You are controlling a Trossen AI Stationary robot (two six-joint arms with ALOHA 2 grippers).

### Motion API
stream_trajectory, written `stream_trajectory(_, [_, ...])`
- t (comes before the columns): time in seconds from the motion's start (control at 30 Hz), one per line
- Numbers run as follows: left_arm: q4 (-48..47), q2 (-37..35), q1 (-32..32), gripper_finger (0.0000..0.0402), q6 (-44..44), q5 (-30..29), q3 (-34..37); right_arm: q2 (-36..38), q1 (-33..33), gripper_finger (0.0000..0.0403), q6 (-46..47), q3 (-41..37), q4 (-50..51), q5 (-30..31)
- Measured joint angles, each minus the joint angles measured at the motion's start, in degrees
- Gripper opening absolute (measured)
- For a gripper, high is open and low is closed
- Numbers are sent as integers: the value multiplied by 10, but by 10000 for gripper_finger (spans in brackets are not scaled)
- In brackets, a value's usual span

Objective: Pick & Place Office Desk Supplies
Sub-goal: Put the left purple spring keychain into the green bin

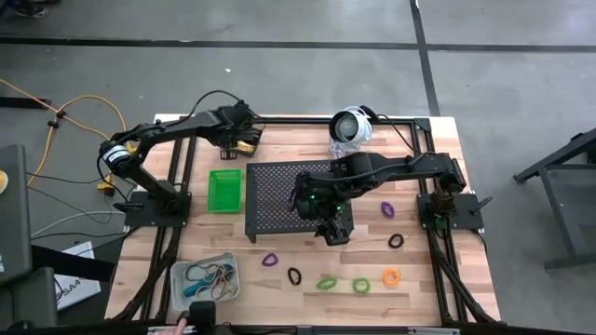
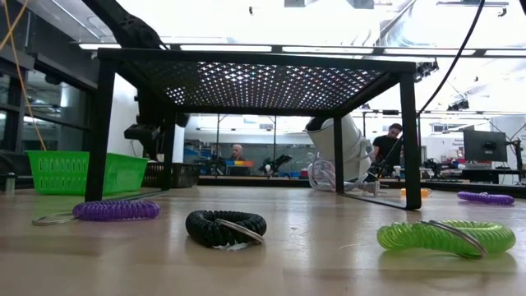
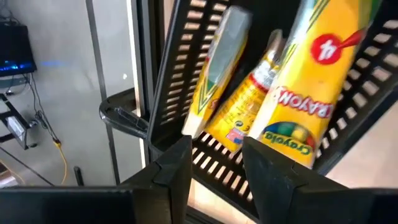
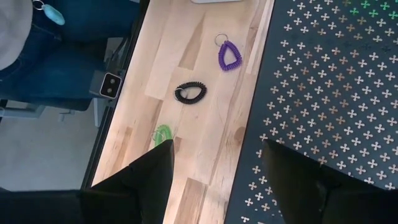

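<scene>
A black slotted bin (image 3: 186, 68) at the table's far left holds yellow crayon packs (image 3: 311, 93). My left gripper (image 3: 217, 168) stands open just over them (image 1: 244, 140). My right gripper (image 4: 217, 180) hangs open above the near edge of the perforated stand (image 1: 279, 195), with nothing between its fingers. Coiled loops lie flat on the wood near the front: purple (image 1: 270, 260), black (image 1: 294, 276), green (image 1: 326, 282) and orange (image 1: 391, 276). A green bin (image 1: 223, 189) stands left of the stand. A clear bin (image 1: 205, 279) with rubber bands sits at the front left. My left gripper comes at the black bin slanting down from the left side. The lower end (image 3: 292, 146) of the nearest crayon pack shows right behind one finger (image 3: 273, 174). Whether that finger touches it I cannot tell.
A round white-and-silver device (image 1: 352, 126) with a cable sits at the far edge. Another purple loop (image 1: 387, 209) and a black loop (image 1: 396, 241) lie right of the stand. A person's hand (image 1: 177, 326) shows at the front edge. Bare wood lies between the stand and the front loops.
</scene>
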State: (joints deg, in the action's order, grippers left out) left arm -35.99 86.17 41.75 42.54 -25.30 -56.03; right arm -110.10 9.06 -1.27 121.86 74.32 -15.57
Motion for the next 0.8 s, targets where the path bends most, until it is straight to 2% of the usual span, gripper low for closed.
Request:
stream_trajectory(0.17, [0,0,-16,134,4,-3,0,0,0,231,0,0,0,0])
stream_trajectory(0.33, [5,-16,-23,135,10,-78,-2,0,0,231,0,0,0,0])
stream_trajectory(0.43, [6,-43,-23,135,11,-96,-14,0,0,231,0,0,0,0])
stream_trajectory(0.57, [7,-88,-31,135,-10,-76,-32,0,0,231,0,0,0,0])
stream_trajectory(0.8, [7,-172,-75,135,-36,-7,-38,0,0,231,0,0,0,0])
